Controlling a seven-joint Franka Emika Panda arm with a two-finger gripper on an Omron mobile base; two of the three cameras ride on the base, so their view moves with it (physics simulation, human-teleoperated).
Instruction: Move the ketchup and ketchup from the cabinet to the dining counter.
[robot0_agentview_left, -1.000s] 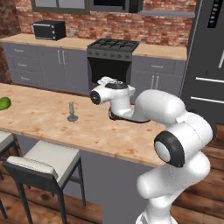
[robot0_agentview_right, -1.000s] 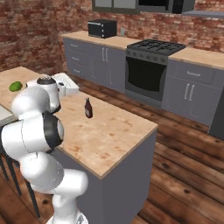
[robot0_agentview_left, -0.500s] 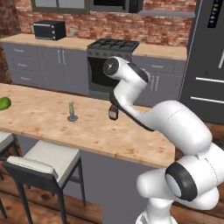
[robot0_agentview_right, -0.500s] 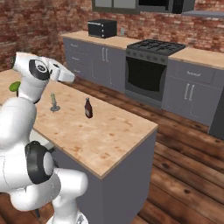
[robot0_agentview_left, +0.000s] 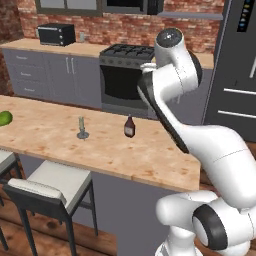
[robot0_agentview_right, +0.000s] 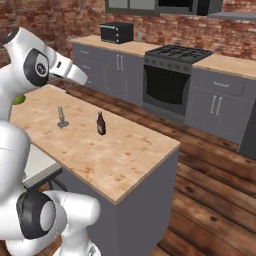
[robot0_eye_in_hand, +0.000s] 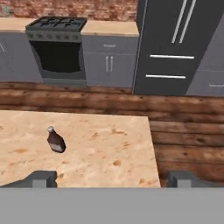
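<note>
Fingers spread wide, holding nothing, raised above the worktop. One ketchup bottle stands upright mid-worktop, toward its far edge, well in from the end near the fridge; also at and. Slim stemmed item on round base stands beside it, apart, toward the stool end. Green object at the worktop's far left end. Pale stool at the near edge. Beyond, stove, fridge, microwave, and grey wall cabinet doors closed.
</note>
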